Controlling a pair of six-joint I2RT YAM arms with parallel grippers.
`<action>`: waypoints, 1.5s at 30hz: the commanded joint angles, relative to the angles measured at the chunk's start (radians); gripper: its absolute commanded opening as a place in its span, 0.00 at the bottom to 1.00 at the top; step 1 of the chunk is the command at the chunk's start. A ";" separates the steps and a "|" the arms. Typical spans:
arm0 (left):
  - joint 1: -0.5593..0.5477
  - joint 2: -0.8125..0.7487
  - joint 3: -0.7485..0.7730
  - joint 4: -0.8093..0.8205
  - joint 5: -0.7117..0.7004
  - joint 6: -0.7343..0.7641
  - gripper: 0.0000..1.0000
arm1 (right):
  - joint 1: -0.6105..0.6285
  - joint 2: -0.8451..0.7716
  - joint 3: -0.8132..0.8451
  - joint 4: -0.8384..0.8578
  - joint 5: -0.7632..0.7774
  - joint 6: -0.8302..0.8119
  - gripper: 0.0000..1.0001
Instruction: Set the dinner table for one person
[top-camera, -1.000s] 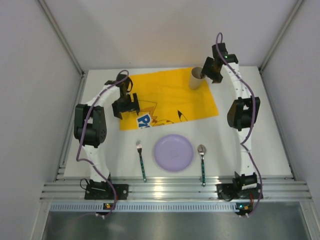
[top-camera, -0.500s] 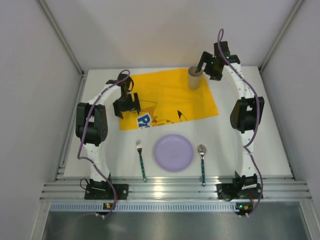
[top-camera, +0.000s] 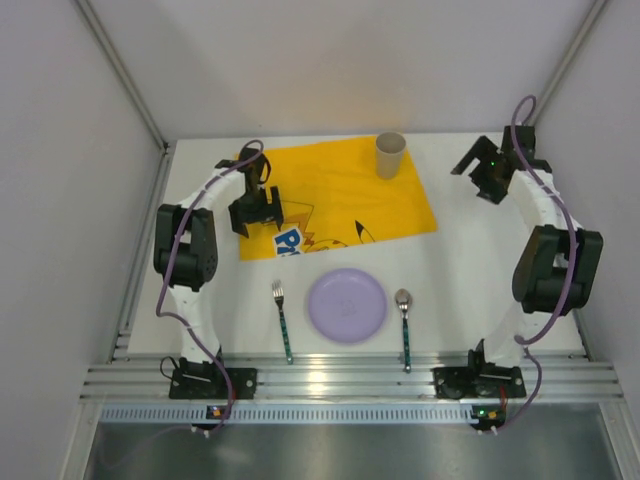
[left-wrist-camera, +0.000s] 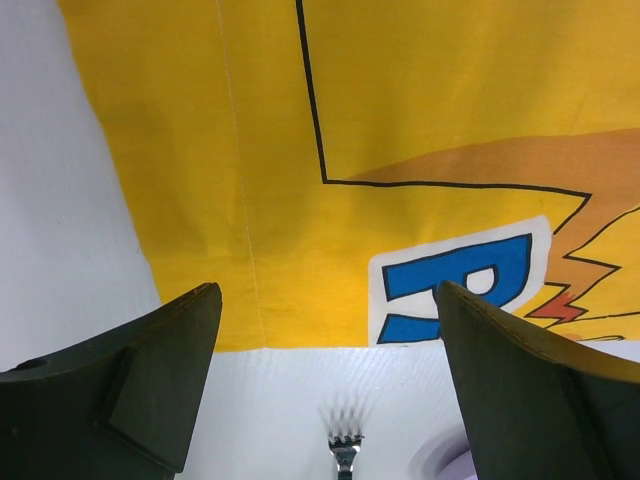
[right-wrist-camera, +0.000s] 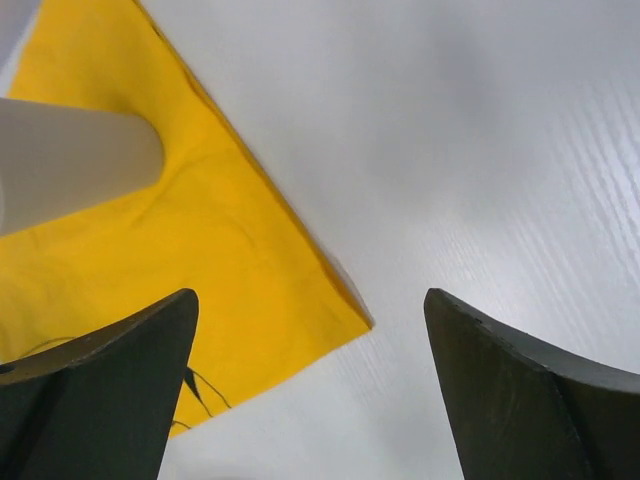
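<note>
Right claw (right-wrist-camera: 310, 300) spread, apart from upright cup (top-camera: 390, 154).

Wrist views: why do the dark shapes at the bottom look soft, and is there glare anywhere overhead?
Left wrist view: the left gripper blurs near the lens, while the placemat print is sharp. Right wrist view: the right gripper and cup look soft too. Top view: bright glare streaks the aluminium rail.
</note>
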 joint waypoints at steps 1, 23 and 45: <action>-0.005 0.007 0.010 0.007 0.009 0.007 0.94 | 0.030 0.024 -0.052 0.039 -0.039 -0.025 0.95; -0.010 -0.014 -0.001 -0.012 0.024 0.024 0.94 | 0.159 0.274 -0.089 0.132 -0.137 0.000 0.50; -0.080 -0.019 0.018 -0.046 0.030 0.123 0.94 | 0.158 0.127 -0.221 -0.132 -0.027 -0.143 0.01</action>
